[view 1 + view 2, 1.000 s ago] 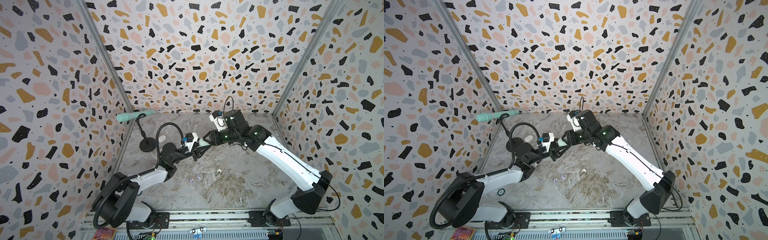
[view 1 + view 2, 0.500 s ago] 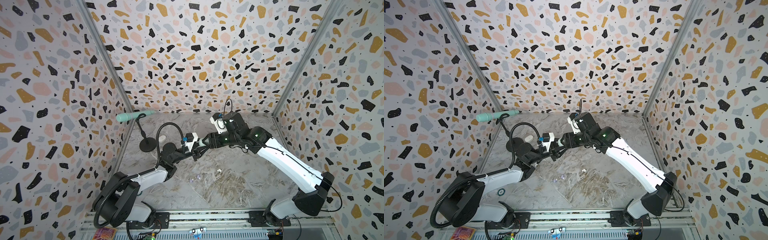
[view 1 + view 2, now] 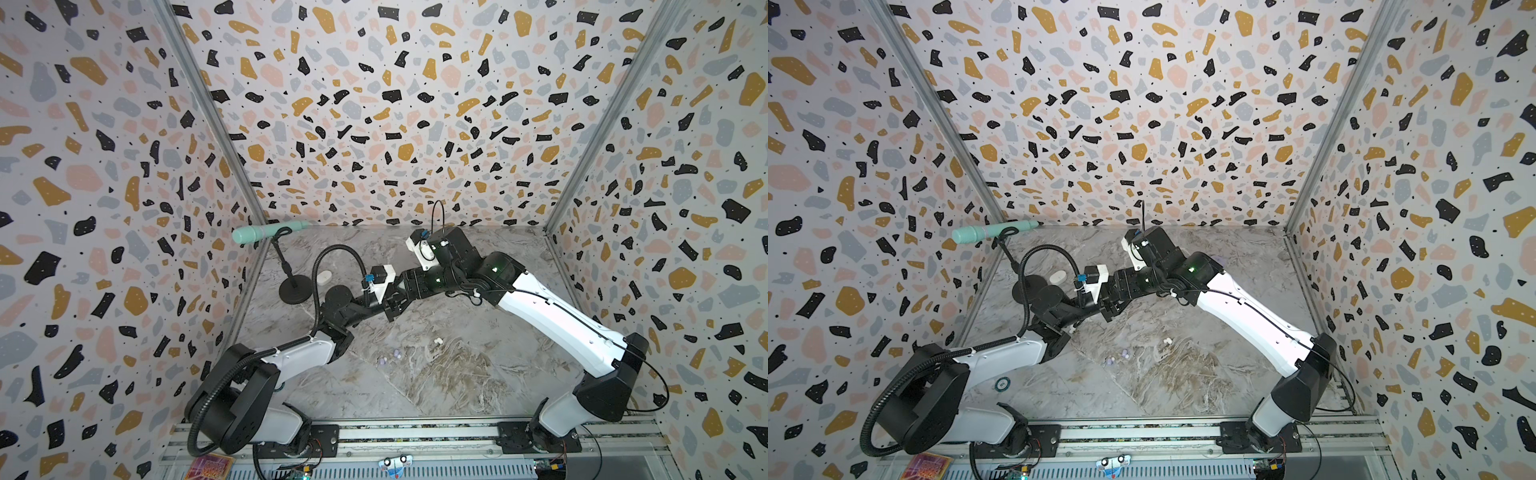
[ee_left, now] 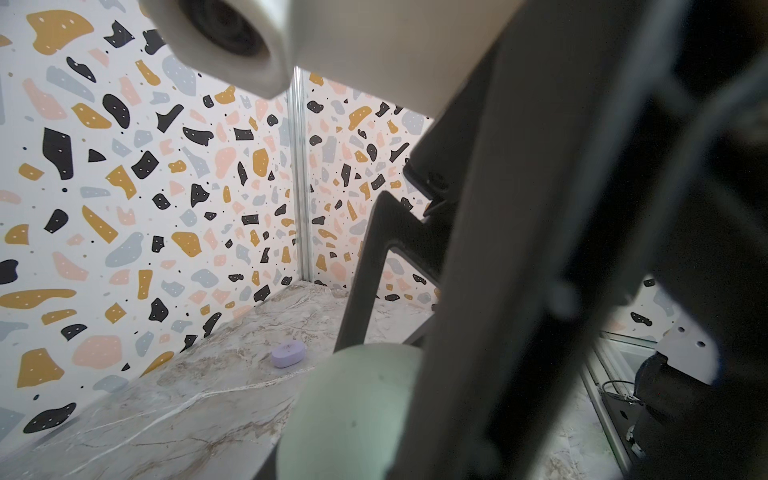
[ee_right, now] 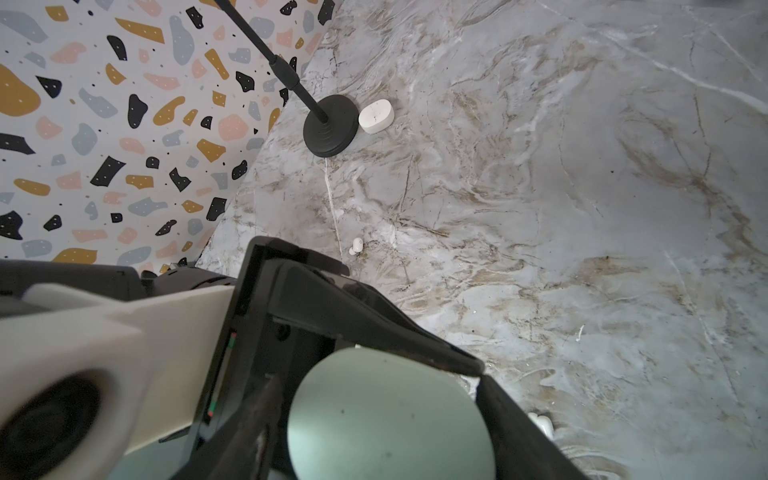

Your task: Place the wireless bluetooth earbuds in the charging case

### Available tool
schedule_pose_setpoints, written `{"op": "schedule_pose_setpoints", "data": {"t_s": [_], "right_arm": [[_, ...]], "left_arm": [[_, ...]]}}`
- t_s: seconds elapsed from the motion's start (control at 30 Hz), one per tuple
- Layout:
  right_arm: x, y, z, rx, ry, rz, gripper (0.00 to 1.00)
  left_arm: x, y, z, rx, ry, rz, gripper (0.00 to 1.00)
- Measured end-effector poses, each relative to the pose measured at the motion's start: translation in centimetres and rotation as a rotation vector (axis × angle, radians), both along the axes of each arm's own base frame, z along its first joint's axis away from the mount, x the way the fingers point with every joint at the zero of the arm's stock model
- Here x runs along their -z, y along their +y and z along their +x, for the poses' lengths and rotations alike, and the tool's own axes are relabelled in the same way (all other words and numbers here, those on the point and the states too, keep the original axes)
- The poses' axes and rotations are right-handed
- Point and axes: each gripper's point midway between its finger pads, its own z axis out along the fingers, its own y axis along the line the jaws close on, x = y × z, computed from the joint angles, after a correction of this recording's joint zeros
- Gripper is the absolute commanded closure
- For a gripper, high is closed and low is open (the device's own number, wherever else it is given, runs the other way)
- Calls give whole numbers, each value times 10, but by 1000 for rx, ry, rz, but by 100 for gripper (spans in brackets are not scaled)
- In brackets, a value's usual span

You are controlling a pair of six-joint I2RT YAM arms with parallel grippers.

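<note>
1. Lavender earbuds (image 3: 397,354) and a white earbud (image 3: 437,341) lie loose on the worktop (image 3: 478,386).
2. Left hand (image 3: 386,312) grips the mint case (image 5: 390,415) aloft. Right hand (image 3: 401,298) crowds it, hold untellable: a skewed pull could drop it.
3. White case (image 3: 324,276) sits beyond.

The mint charging case (image 5: 390,415) runs off both wrist views' edges, blurred — in both top views it is all but hidden; lavender earbuds (image 3: 397,354) are mere specks, perhaps two.
</note>
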Motion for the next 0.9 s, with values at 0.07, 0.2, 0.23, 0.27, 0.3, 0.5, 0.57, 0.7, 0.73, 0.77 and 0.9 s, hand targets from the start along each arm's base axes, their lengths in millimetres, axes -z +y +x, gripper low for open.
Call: {"op": "schedule_pose_setpoints", "data": {"t_s": [0.07, 0.2, 0.23, 0.27, 0.3, 0.5, 0.57, 0.7, 0.73, 0.77, 0.9], "right_arm": [[0, -1, 0, 3, -1, -3, 38], [0, -1, 1, 4, -5, -6, 44], [0, -1, 1, 4, -5, -6, 45], [0, -1, 1, 4, -5, -6, 46], [0, -1, 1, 4, -4, -5, 47], [2, -6, 5, 26, -14, -16, 47], [5, -13, 7, 44, -18, -22, 47], [17, -51, 16, 130, -19, -40, 48], [21, -65, 19, 165, -20, -43, 48], [24, -78, 22, 194, -20, -46, 47], [48, -139, 32, 345, -19, -65, 47]], "left_arm": [[0, 0, 0, 0, 0, 0, 65], [0, 0, 0, 1, 5, -1, 63], [0, 0, 0, 0, 5, -1, 62], [0, 0, 0, 0, 6, -1, 61], [1, 0, 0, 0, 7, 0, 57], [5, 1, 6, -29, 32, 9, 4], [10, 3, 10, -55, 59, 21, 0], [25, 12, 24, -161, 141, 66, 0], [28, 16, 27, -193, 161, 79, 0], [32, 20, 31, -226, 182, 93, 0], [47, 40, 41, -371, 248, 161, 0]]}}
